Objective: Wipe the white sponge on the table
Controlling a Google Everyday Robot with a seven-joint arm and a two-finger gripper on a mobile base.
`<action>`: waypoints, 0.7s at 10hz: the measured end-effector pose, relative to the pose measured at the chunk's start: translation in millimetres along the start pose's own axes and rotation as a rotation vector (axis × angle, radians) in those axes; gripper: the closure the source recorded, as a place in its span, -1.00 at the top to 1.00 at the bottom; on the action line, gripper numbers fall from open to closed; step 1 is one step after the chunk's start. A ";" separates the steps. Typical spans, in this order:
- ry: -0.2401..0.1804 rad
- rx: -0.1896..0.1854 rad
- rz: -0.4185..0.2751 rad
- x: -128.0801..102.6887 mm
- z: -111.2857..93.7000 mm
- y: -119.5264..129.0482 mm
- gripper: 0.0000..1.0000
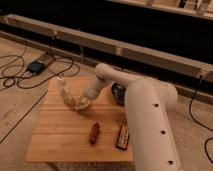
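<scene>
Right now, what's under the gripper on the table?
The gripper is low over the table, beside the white bottle. A pale bit, likely the white sponge, shows at its tip. The rest of the sponge and the planks beneath are covered.

There's the small, cream-white, soft-looking sponge, held just over the tabletop, left of the middle and toward the far edge. The gripper is shut on it, covering part of it, so only a pale rounded edge shows. Underneath is the low rectangular table of light wooden planks, standing level, its grain running along the boards.
</scene>
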 end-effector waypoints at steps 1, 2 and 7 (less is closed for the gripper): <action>0.013 0.017 -0.011 0.7 3.7 -6.5 -1.00; 0.022 0.030 -0.020 1.4 4.6 -13.1 -1.00; 0.044 0.094 -0.023 -17.6 -17.8 -88.6 -1.00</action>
